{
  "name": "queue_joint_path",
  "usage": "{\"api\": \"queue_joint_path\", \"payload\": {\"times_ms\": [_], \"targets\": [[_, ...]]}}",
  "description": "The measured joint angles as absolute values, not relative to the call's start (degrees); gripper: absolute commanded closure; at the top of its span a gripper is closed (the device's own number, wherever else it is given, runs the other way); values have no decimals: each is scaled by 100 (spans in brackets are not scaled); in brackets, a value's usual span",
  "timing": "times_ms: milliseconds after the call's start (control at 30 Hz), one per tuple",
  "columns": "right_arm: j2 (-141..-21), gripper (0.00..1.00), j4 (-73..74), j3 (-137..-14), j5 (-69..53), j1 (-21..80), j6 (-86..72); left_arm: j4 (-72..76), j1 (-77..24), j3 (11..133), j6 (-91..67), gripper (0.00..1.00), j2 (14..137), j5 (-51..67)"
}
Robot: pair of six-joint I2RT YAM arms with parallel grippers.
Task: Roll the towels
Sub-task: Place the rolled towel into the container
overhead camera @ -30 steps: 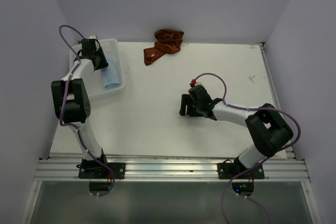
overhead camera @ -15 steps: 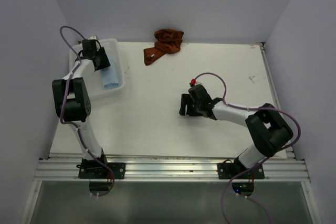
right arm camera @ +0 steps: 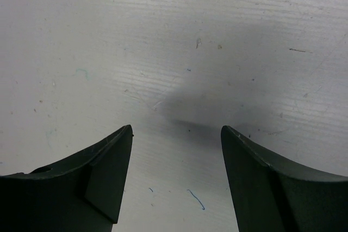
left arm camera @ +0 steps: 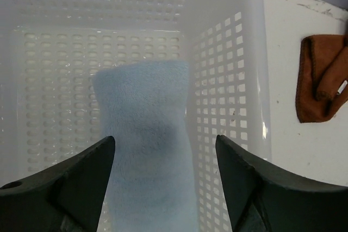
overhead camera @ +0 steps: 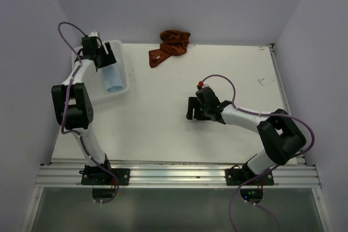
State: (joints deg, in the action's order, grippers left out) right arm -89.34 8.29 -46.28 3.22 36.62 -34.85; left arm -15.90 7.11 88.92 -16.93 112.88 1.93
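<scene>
Two towels, one basket, two arms.

The blue towel (left arm camera: 144, 134) lies as a roll in the white mesh basket (left arm camera: 223, 80), along its right wall. It looks done. The left gripper (left arm camera: 164, 139) hangs just above it with jaws spread either side of the roll, holding nothing.

The rust towel (overhead camera: 170, 46) sits in a crumpled heap at the far edge of the table (overhead camera: 163, 129), touching the back wall, well apart from the basket. It is not rolled yet.

The right gripper (right arm camera: 176, 129) hovers low over bare tabletop mid-table, jaws wide, empty, well short of the rust towel.

Handling, my guess: both are fleecy cloth, so light, soft and floppy, not slippery or breakable. The fabric will sag and bunch if pinched in the middle. The rust one probably wants a pinch at a corner or hem, then dragging flat before any rolling. The blue roll, if moved, should be taken across its middle so the loose end stays tucked.
</scene>
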Motion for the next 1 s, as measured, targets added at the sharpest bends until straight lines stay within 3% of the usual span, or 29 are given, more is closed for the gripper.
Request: {"api": "queue_joint_path", "payload": {"times_ms": [167,300,467,733,1000], "targets": [[-8812,30,952,-4713,331,3662,-3441,-1594,711,8892,-1693,13,10927,296],[-8790,30,1094,-4984,373,3662,-3332,-1485,709,8665,-1688,0,10396,458],[-8897,32,1275,-5680,454,3618,-3181,-1278,390,7898,-1664,0,9314,395],[-10309,37,1555,-7894,502,3306,-2910,-1070,-1129,7319,-1542,1,8368,327],[-12728,45,1699,-11034,515,3146,-2836,-969,-1481,6611,-1520,0,7627,-169]]}}
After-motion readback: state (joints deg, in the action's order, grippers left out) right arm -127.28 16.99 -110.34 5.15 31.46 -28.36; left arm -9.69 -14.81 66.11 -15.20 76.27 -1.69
